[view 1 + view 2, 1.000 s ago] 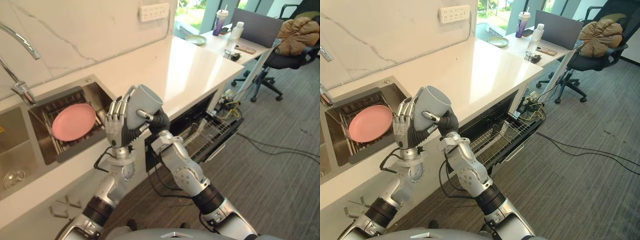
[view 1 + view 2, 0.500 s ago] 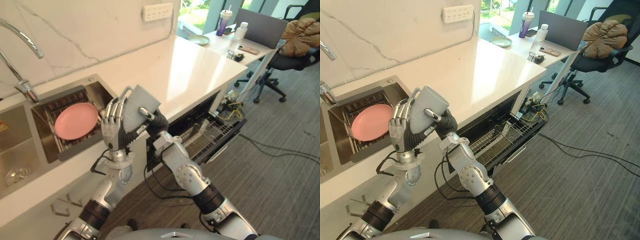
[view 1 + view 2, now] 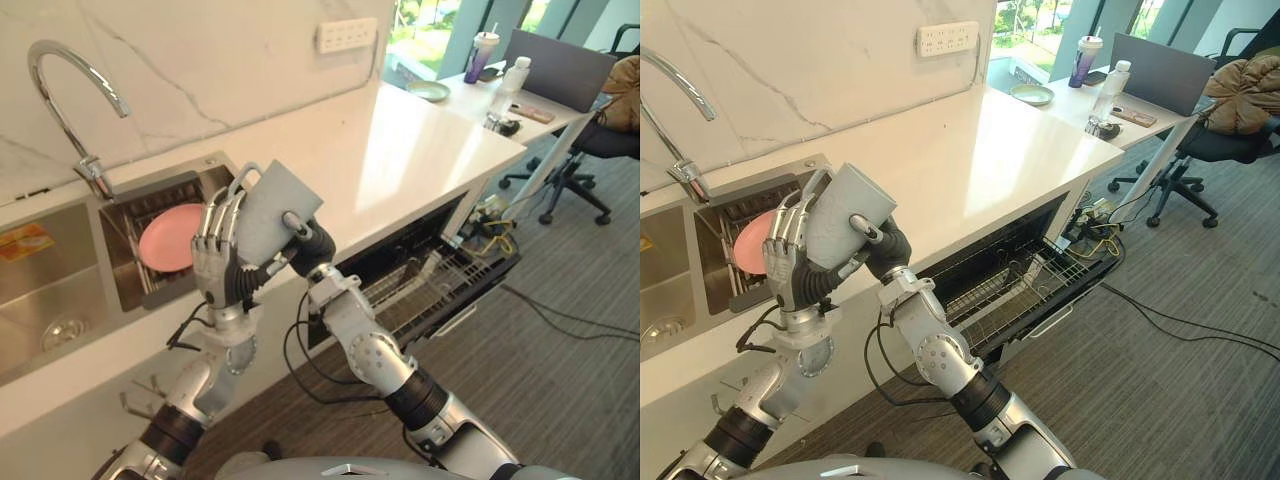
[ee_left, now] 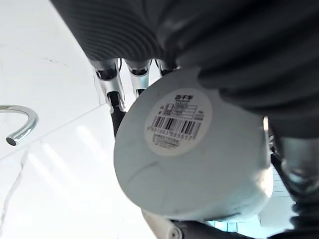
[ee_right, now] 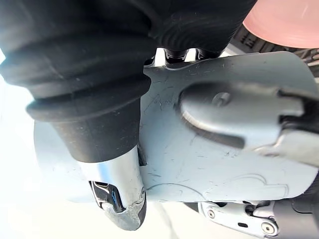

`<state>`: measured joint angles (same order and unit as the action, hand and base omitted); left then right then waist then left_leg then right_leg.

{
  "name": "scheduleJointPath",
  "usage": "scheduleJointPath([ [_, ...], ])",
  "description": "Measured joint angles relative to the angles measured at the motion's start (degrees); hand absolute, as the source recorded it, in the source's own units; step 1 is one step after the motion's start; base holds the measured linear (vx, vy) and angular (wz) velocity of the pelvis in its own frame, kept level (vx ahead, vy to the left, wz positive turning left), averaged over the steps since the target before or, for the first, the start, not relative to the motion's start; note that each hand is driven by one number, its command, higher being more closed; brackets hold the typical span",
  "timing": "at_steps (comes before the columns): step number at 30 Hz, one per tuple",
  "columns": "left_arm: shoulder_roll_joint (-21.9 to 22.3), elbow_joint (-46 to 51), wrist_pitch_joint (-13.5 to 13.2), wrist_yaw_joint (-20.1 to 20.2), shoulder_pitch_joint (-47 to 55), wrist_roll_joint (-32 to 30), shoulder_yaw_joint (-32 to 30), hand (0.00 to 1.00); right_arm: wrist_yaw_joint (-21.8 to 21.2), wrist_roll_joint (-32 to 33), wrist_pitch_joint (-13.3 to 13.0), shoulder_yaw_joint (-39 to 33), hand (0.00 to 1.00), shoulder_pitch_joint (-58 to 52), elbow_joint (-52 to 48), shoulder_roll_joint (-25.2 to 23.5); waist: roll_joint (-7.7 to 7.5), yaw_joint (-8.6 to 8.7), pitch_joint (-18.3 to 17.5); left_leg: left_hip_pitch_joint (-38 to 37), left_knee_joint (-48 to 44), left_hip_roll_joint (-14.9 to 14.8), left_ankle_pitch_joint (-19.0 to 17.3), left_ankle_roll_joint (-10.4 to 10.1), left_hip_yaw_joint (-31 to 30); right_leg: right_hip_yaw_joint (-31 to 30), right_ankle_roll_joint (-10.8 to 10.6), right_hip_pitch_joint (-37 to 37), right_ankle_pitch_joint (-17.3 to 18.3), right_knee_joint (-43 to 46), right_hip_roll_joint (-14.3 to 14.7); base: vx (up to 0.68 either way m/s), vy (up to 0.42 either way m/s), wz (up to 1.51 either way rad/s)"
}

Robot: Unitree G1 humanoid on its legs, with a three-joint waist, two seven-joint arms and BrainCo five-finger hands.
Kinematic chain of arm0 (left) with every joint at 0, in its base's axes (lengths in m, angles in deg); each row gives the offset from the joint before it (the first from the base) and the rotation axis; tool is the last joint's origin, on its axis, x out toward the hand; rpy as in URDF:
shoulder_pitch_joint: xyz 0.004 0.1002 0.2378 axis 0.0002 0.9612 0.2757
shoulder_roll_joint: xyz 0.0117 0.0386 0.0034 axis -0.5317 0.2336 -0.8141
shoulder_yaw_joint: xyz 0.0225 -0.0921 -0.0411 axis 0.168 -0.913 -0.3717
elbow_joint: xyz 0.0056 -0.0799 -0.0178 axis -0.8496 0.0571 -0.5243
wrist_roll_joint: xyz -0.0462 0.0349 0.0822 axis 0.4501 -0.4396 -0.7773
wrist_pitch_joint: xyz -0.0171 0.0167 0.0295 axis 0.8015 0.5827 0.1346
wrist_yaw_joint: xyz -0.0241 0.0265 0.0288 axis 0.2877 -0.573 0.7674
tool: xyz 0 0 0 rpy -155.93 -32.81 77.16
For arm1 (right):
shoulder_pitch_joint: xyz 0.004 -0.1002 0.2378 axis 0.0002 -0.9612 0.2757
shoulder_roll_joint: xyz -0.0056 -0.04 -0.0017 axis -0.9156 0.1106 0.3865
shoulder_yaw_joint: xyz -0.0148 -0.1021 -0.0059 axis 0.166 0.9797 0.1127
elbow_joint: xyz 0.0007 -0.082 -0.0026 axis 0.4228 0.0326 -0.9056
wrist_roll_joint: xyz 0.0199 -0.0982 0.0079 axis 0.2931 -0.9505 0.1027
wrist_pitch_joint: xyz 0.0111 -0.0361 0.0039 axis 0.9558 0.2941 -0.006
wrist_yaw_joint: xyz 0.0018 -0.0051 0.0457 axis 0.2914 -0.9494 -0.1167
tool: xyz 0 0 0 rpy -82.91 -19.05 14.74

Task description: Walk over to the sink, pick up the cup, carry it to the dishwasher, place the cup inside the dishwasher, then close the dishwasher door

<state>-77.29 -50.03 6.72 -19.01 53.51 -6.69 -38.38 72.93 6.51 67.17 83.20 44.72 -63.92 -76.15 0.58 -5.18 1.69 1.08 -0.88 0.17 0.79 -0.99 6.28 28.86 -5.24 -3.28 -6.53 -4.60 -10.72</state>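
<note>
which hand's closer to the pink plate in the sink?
Left. The left hand holds the cup on the side that faces the pink plate. The right hand grips the cup's other side, toward the open dishwasher.

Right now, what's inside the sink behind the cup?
A pink plate sits in the sink's dark rack. The left hand and the cup it holds cover the plate's edge and the rack beyond it.
</note>
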Motion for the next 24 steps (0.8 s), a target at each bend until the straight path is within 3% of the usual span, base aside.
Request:
scheduleJointPath([
  [6, -0.48, 0.76, -1.60, -0.28, 2.42, 0.03, 0.03, 0.00, 0.50, -3.24, -1.08, 0.22, 1.00, 0.02, -0.01, -0.30, 0.01, 0.01, -0.01, 0.06, 0.01, -0.28, 0.05, -0.02, -0.01, -0.11, 0.10, 0.33, 0.20, 0.55, -0.05, -0.01, 0.003, 0.00],
  [10, -0.49, -0.96, -1.61, -0.28, 2.34, 0.08, 0.14, 0.00, 2.65, -14.25, -2.17, -1.40, 1.00, 0.02, -0.01, -0.39, 0.02, 0.38, -0.01, 0.30, 0.01, -0.28, 0.14, 0.01, 0.14, -0.31, 0.06, 0.70, 0.15, 0.54, -0.04, 0.00, 0.000, 0.00],
  [15, -0.39, -2.00, -1.70, -0.13, 1.52, 0.05, 0.63, 0.00, 3.10, -15.88, -2.16, -2.78, 1.00, 0.02, -0.01, -0.43, 0.02, 0.70, -0.01, 0.35, 0.03, -0.09, 0.50, 0.43, 0.24, -0.59, -0.45, 0.83, -0.23, 0.48, -0.02, 0.00, 0.000, 0.00],
  [22, 0.25, -4.11, -1.70, 0.57, 0.40, 0.03, 1.57, 0.00, 6.96, -25.35, -2.53, -5.37, 1.00, 0.02, -0.01, -0.48, 0.05, 1.64, 0.02, 0.26, 0.05, -0.05, 0.50, 0.44, 0.76, -1.21, -0.46, 1.03, -0.35, 0.48, -0.07, 0.00, 0.003, -0.03],
  [24, 0.26, -5.57, -1.76, 1.28, 0.65, -0.02, 2.83, 0.00, 8.75, -26.75, -5.32, -9.68, 1.00, 0.19, -0.07, -1.41, 0.09, 1.82, 0.04, 0.09, 0.07, -0.04, 0.50, 0.44, 1.05, -1.47, -0.44, 1.04, -0.37, 0.48, -0.12, -0.01, 0.016, -0.07],
])
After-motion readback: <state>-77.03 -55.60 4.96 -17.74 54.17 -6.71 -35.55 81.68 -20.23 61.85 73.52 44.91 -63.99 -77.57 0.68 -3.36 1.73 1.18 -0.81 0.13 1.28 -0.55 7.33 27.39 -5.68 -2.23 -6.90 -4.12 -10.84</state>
